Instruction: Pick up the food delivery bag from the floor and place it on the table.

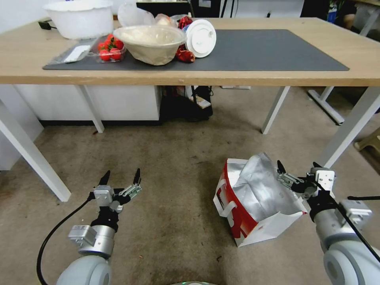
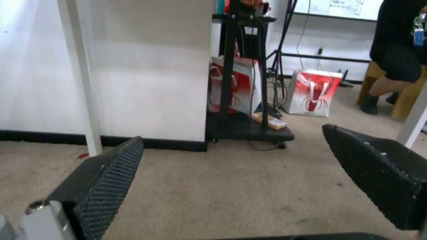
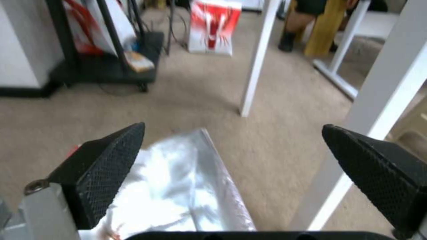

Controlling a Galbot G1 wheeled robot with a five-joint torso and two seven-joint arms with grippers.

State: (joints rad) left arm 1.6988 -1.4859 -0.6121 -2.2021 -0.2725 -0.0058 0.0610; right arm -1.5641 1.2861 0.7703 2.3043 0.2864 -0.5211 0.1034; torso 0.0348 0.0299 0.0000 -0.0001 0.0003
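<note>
The bag stands on the carpet in front of the table, toward the robot's right, leaning a little, with its red side panel and white handle facing the robot's left and its crumpled silver lining sticking up out of the open top. The right gripper hangs at the bag's upper right edge with its two black fingers spread wide; one finger sits just above the silver lining, close to it, though whether it touches cannot be told, and the other lies outside the bag toward a white table leg. In the right wrist view the lining lies beneath and between the parted fingers, nearer one of them, and nothing is pinched. The left gripper hovers low over bare carpet well to the left of the bag, fingers also spread and holding nothing. On the tabletop a dark grey mat carries a tan bowl, a white round lid and a box of strawberries, all gathered at its left end, and a white tub stands on the bare wood behind its back left corner.
</note>
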